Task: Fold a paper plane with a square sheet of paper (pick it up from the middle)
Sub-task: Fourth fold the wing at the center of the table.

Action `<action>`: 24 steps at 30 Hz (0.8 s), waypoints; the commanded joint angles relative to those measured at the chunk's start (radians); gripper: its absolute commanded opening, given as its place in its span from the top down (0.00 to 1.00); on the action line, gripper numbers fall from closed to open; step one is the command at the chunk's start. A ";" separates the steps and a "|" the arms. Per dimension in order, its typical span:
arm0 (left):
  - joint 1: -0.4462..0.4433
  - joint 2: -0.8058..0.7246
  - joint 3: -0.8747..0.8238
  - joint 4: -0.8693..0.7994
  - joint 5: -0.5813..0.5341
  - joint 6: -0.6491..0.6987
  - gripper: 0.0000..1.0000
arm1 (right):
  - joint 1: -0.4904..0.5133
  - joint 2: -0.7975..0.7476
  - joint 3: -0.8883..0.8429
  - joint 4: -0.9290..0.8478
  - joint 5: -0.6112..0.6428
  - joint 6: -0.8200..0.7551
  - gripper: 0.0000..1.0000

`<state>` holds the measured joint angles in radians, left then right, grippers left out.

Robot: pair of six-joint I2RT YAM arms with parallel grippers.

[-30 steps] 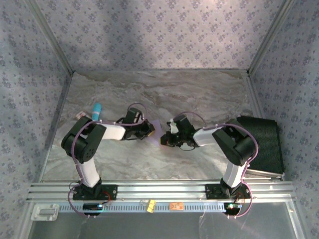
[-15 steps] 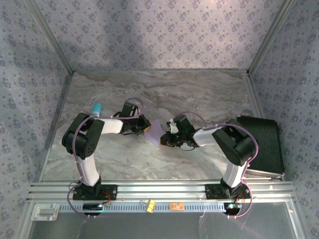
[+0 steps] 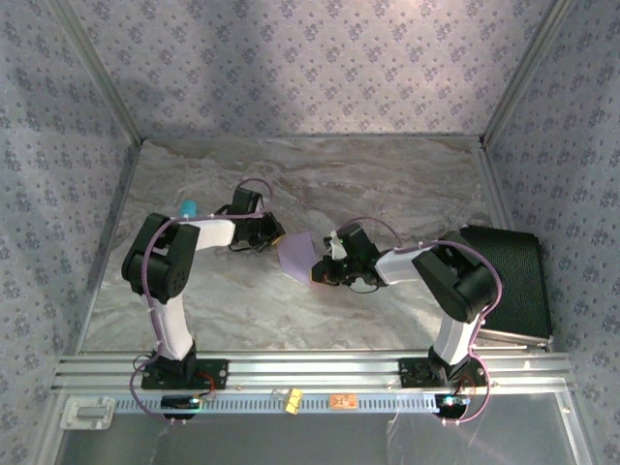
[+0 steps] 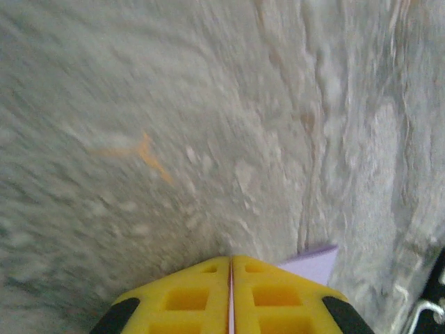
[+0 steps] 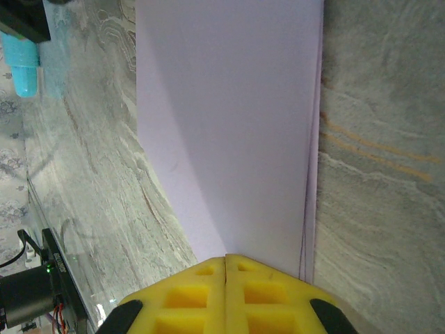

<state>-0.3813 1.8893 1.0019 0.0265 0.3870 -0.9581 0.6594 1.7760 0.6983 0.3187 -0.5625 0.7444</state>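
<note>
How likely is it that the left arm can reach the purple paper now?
Probably yes. The left arm ends beside the purple paper's left edge, with nothing between them. Its jaws are shut and would need to open first. The right arm's jaws grip the opposite side, out of the way.

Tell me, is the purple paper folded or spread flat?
Folded, it seems: the paper shows two offset layers along one edge in the right wrist view.

One lavender sheet of paper [image 3: 295, 254] lies mid-surface [image 3: 387, 184]. Two claws: left claw [image 3: 274, 235], right claw [image 3: 320, 271]. One teal-capped item [image 3: 187, 207] sits near the left edge, and one black pad [image 3: 509, 281] at the right edge.
</note>
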 commanded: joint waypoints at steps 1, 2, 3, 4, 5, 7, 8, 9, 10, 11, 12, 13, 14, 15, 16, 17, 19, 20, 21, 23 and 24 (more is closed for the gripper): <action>0.025 0.033 0.050 -0.057 -0.041 0.031 0.90 | 0.002 0.035 -0.042 -0.161 0.031 -0.009 1.00; 0.026 0.035 0.060 -0.056 -0.030 0.031 0.91 | -0.001 0.034 -0.042 -0.161 0.033 -0.008 1.00; 0.024 0.033 0.071 -0.062 -0.026 0.036 0.91 | -0.002 0.034 -0.040 -0.163 0.033 -0.010 1.00; 0.024 0.027 0.079 -0.072 -0.024 0.039 0.90 | -0.004 0.034 -0.037 -0.166 0.030 -0.013 1.00; 0.024 0.015 0.087 -0.084 -0.024 0.045 0.90 | -0.007 0.033 -0.035 -0.168 0.029 -0.013 1.00; 0.023 -0.019 0.090 -0.096 -0.032 0.050 0.90 | -0.011 0.027 -0.033 -0.167 0.031 -0.012 1.00; 0.023 -0.041 0.090 -0.103 -0.035 0.050 0.89 | -0.013 0.026 -0.031 -0.170 0.031 -0.013 1.00; 0.018 -0.065 0.086 -0.107 -0.039 0.050 0.88 | -0.016 0.024 -0.031 -0.169 0.030 -0.014 1.00; 0.012 -0.081 0.083 -0.106 -0.039 0.053 0.88 | -0.017 0.022 -0.029 -0.169 0.029 -0.014 1.00; -0.002 -0.103 0.078 -0.110 -0.042 0.057 0.87 | -0.017 0.023 -0.027 -0.168 0.027 -0.012 1.00; -0.018 -0.118 0.073 -0.117 -0.045 0.063 0.87 | -0.019 0.023 -0.026 -0.167 0.026 -0.010 1.00; -0.035 -0.130 0.070 -0.126 -0.046 0.070 0.87 | -0.018 0.023 -0.025 -0.164 0.024 -0.009 1.00; -0.057 -0.139 0.059 -0.129 -0.051 0.069 0.88 | -0.020 0.023 -0.026 -0.160 0.024 -0.007 1.00; -0.080 -0.145 0.038 -0.120 -0.050 0.055 0.87 | -0.020 0.023 -0.027 -0.156 0.021 -0.004 1.00; -0.098 -0.145 0.016 -0.102 -0.037 0.041 0.88 | -0.020 0.025 -0.026 -0.156 0.020 -0.003 1.00; -0.114 -0.142 -0.007 -0.070 -0.016 0.027 0.88 | -0.020 0.025 -0.025 -0.158 0.019 -0.003 1.00; -0.140 -0.130 -0.043 -0.024 -0.002 0.009 0.87 | -0.021 0.023 -0.025 -0.162 0.023 -0.007 1.00; -0.151 -0.121 -0.055 0.005 0.003 0.003 0.87 | -0.023 0.020 -0.028 -0.159 0.024 -0.004 1.00; -0.163 -0.108 -0.059 0.021 0.008 0.000 0.87 | -0.021 0.019 -0.030 -0.155 0.024 -0.002 1.00; -0.181 -0.080 -0.048 0.018 -0.002 0.002 0.87 | -0.023 0.017 -0.028 -0.160 0.021 -0.003 1.00; -0.190 -0.064 -0.041 0.004 -0.017 0.004 0.87 | -0.023 0.013 -0.026 -0.165 0.020 -0.008 1.00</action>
<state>-0.5594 1.7878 0.9535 0.0036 0.3767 -0.9440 0.6445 1.7737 0.6991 0.3046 -0.5831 0.7448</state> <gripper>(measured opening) 0.128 0.052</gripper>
